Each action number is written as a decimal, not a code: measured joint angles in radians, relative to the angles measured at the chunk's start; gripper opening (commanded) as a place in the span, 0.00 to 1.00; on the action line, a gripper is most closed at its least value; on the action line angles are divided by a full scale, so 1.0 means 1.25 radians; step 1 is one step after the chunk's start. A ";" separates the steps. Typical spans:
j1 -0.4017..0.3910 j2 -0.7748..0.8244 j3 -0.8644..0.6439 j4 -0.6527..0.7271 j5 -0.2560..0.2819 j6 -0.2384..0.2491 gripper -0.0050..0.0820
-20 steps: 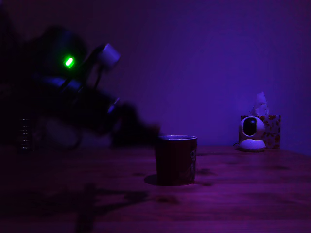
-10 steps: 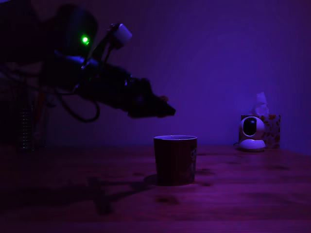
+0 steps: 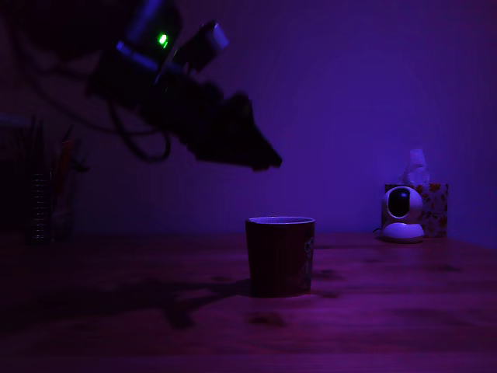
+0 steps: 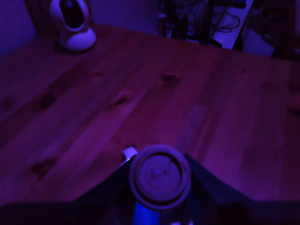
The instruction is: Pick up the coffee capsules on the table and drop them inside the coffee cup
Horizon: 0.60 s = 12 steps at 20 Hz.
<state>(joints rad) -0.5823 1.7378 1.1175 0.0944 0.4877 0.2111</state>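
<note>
Exterior view: the gripper (image 3: 260, 159) hangs in the air above and slightly toward the exterior view's left of the cup (image 3: 280, 255), with clear air between its tip and the pale rim. Wrist view: the jaws are closed on a capsule (image 4: 160, 176), whose round, rimmed face is turned to the camera. The cup stands upright on the wooden table (image 3: 388, 303), with bare board all around it. A white camera gadget (image 3: 402, 214) and a patterned tissue box (image 3: 435, 206) stand together near the table's far edge, at the exterior view's right, well apart from the cup. The room is dim and lit purple; the wall behind is plain. The cup's pale print is too dark to read.
</note>
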 measured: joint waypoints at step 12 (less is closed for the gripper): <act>0.000 0.044 0.207 -0.285 0.000 -0.044 0.24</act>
<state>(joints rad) -0.5823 1.7927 1.3758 -0.2615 0.4881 0.1562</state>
